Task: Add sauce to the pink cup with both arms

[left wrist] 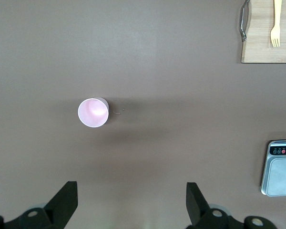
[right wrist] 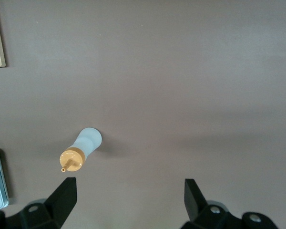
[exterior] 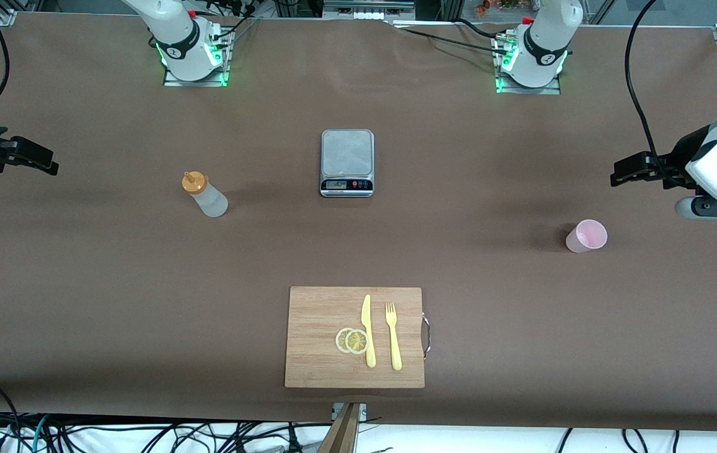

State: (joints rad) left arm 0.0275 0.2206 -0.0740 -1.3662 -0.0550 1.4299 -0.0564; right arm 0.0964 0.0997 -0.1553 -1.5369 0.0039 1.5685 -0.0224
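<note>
On the counter (exterior: 81, 283), the sauce (exterior: 206, 194) stood toward the right arm's end, the pink cup (exterior: 587, 236) toward the left's; left end effector (left wrist: 131, 200) and right end effector (right wrist: 129, 198) hung open above it, empty.

Two white robot arms with black two-finger grippers

Each white, rounded arm rises from a metal base plate lit by green lights, with a dark grey ring at the lowest joint and black cables trailing from it. The left arm's (exterior: 544, 47) wrist carries a white block with a dark button above its black left gripper (exterior: 629, 171). The black right gripper (exterior: 34, 158) is angular; both show wedge-shaped black fingers (left wrist: 64, 198) on grey screwed mounts.
</note>
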